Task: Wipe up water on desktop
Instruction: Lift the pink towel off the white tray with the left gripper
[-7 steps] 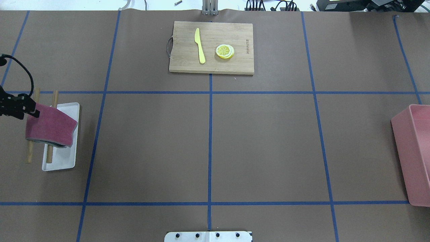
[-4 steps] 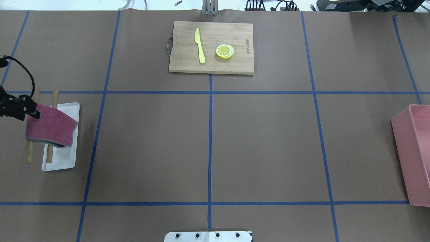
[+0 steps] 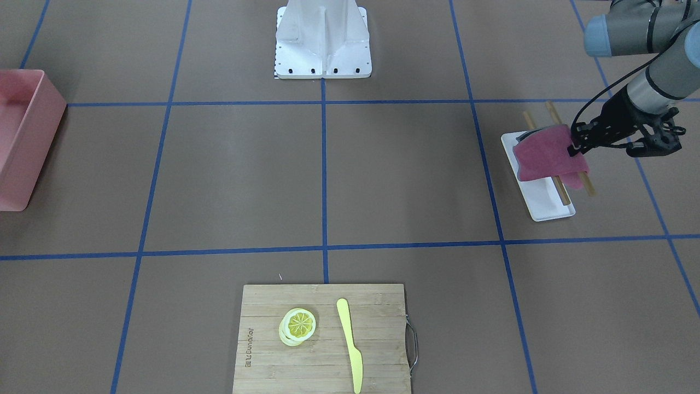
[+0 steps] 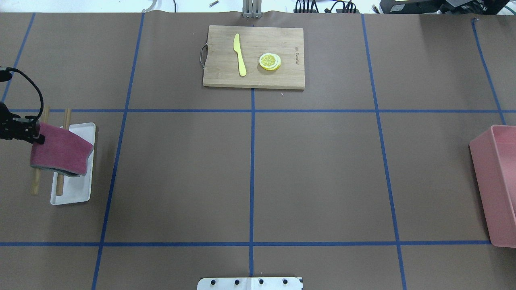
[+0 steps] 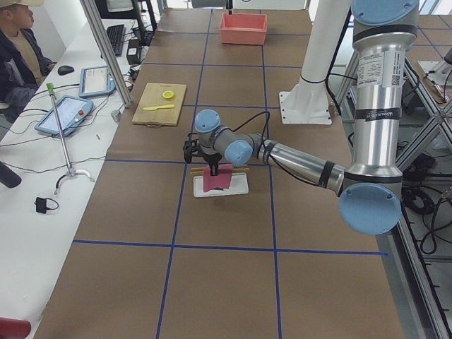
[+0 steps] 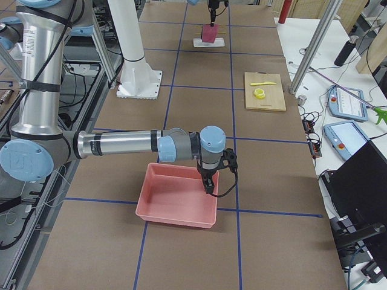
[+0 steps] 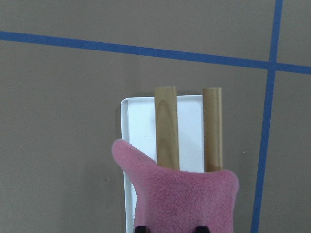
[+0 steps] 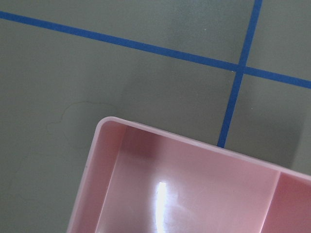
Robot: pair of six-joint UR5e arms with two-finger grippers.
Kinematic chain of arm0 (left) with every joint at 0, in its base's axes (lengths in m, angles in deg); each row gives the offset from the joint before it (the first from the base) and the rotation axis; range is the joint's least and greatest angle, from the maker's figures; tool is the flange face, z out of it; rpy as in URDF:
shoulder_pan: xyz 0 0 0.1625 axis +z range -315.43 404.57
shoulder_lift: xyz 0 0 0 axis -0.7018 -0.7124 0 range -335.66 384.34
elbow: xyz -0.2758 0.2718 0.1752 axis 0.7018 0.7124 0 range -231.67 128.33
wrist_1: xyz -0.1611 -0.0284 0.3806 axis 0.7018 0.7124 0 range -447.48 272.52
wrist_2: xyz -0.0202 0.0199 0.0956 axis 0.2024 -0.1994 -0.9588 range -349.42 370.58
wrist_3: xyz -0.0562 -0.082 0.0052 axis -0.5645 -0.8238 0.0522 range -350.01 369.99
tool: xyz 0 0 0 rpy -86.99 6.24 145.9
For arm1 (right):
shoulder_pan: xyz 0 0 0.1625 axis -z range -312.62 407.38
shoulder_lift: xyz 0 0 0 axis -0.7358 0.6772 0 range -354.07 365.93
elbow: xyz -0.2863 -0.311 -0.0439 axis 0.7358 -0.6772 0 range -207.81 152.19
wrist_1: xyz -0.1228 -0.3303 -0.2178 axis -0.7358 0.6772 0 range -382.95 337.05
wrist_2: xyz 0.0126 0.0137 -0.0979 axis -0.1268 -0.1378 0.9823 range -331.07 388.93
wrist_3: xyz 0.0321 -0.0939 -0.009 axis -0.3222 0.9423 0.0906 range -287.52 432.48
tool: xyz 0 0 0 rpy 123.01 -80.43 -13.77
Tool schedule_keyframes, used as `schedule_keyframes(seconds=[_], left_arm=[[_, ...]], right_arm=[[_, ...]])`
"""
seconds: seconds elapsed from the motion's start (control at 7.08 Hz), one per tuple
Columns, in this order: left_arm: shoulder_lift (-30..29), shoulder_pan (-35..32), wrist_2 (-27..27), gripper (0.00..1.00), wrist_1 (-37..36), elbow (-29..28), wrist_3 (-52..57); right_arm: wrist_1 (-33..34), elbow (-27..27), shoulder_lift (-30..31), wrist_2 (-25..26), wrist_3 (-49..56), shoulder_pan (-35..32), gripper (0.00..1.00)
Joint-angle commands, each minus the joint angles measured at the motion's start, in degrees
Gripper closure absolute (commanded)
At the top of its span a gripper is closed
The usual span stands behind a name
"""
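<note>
1. The tabletop (image 4: 181,173), brown with a grid of blue tape, fills every view. We can make out no water on it in any view, so the patch to be wiped is unconfirmed.
2. The left gripper (image 3: 573,148) is closing on a pink cloth (image 4: 60,155) at the left end of the tabletop. The cloth hangs over two wooden rods (image 7: 166,126) that run lengthwise above a white tray. We cannot tell whether its lower fold touches the tray.
3. The right gripper (image 6: 208,183) hangs over the pink bin (image 4: 500,193) at the right end. Both side cameras show it, but we cannot tell whether it is open or closed.
4. In our judgement the step in hand is taking the cloth off its rest to carry it to the wet area; no wiping has begun.
5. Recommended handling:
   - Raise the cloth straight up until its hanging fold is clear of the rods, so they are not dragged along.
   - Move gently, since only one spot will be held.
   - Locate the water before descending.
   - Lay the cloth flat and wipe with light, overlapping strokes.
6. Keep the route clear of the cutting board (image 4: 254,78) at far centre, which carries a yellow knife (image 4: 240,54) and lemon slices (image 4: 270,61).
</note>
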Motion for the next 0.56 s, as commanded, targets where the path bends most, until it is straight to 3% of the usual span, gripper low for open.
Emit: schedule_keyframes(seconds=[0.0,0.42], left_arm=[[-0.2,-0.1,0.2,1.00,0.0,0.3,0.0],[-0.2,-0.7,0.3,1.00,-0.4,5.1,0.0]], right_arm=[[0.0,0.0,0.0,0.0,0.0,0.0,0.00],[-0.1,0.2,0.0,-0.1,0.0,0.0,0.00]])
